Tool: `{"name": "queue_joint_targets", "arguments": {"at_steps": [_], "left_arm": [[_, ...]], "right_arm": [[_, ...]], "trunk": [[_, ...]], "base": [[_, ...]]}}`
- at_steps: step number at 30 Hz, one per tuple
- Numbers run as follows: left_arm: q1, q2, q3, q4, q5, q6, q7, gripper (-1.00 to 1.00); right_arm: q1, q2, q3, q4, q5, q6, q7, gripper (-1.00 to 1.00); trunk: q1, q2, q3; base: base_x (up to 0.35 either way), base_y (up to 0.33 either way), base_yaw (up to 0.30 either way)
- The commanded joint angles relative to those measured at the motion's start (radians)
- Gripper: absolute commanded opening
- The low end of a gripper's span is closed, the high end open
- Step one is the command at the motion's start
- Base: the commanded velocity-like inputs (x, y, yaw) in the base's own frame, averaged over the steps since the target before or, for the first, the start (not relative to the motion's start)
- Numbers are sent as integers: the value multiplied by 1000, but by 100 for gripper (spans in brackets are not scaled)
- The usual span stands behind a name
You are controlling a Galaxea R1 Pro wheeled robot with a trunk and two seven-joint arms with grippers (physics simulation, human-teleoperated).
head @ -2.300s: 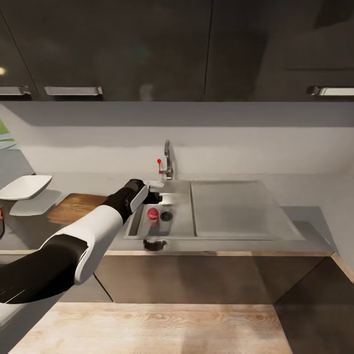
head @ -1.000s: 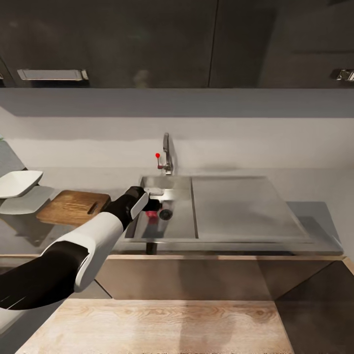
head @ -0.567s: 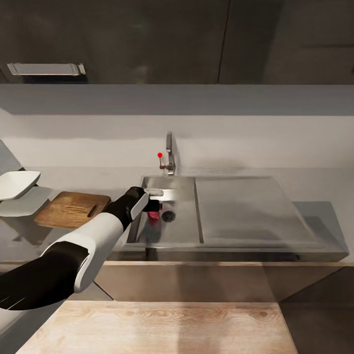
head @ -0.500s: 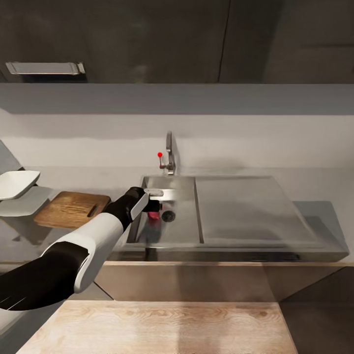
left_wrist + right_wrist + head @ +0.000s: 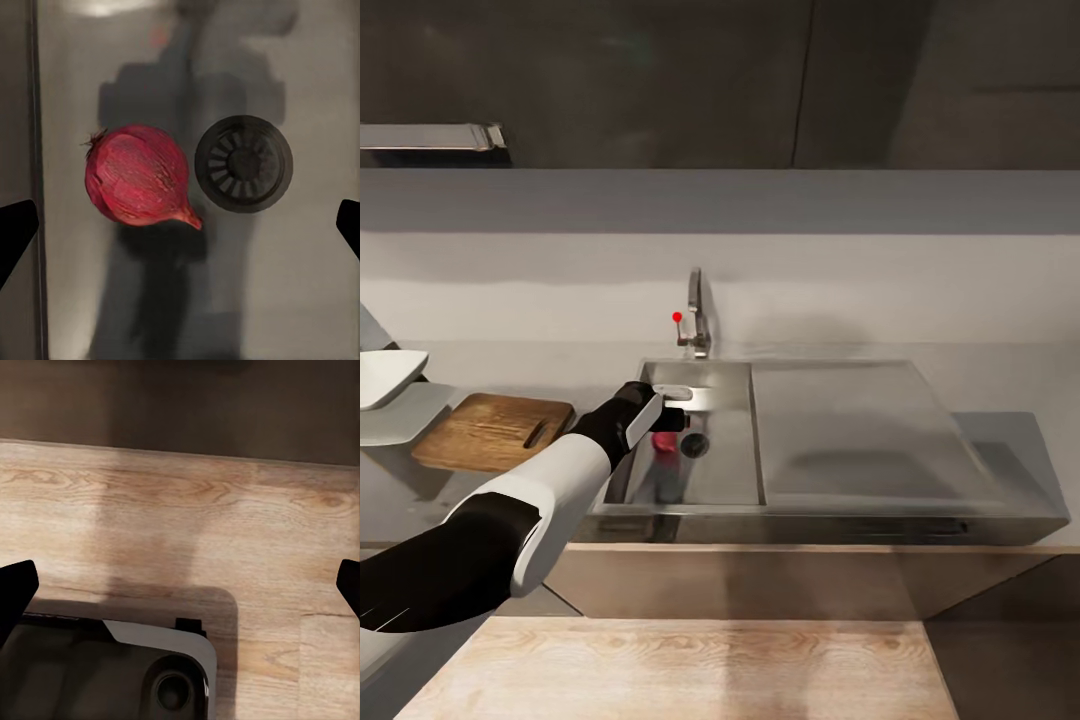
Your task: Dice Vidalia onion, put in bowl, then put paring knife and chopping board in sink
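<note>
The whole pinkish-red Vidalia onion (image 5: 139, 176) lies on the sink (image 5: 725, 470) floor beside the round dark drain (image 5: 244, 163). My left gripper (image 5: 668, 412) hangs open just above the onion, with its dark fingertips (image 5: 15, 232) wide apart on either side and nothing between them. From the head, the onion (image 5: 664, 441) peeks out under the gripper. The brown chopping board (image 5: 485, 432) lies on the grey countertop (image 5: 1000, 380) left of the sink. A slim dark mark (image 5: 535, 433) near its right edge may be the paring knife or the handle slot. The white bowl (image 5: 385, 378) sits at the far left.
The chrome tap (image 5: 697, 315) with its red knob (image 5: 677, 317) stands behind the basin. A flat drainboard (image 5: 850, 420) fills the sink's right part. My right gripper (image 5: 180, 592) hangs open over the wooden floor (image 5: 225, 510), above the robot's base (image 5: 112, 675).
The head view has shifted. My left gripper came from the sink's back rim near the tap down over the onion. Over the last second it has barely moved.
</note>
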Motion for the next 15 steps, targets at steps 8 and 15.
{"name": "queue_joint_targets", "arguments": {"at_steps": [8,15], "left_arm": [[-1,0,-8,-1,11,3,7,100],[-1,2,-8,-1,11,3,7,100]], "right_arm": [[0,1,-8,-2,10,-2,7,100],[0,1,-8,-1,10,-2,7,100]], "trunk": [[1,-2,-2],[1,-2,-2]], "base": [[42,-4,0],[42,3,0]]}}
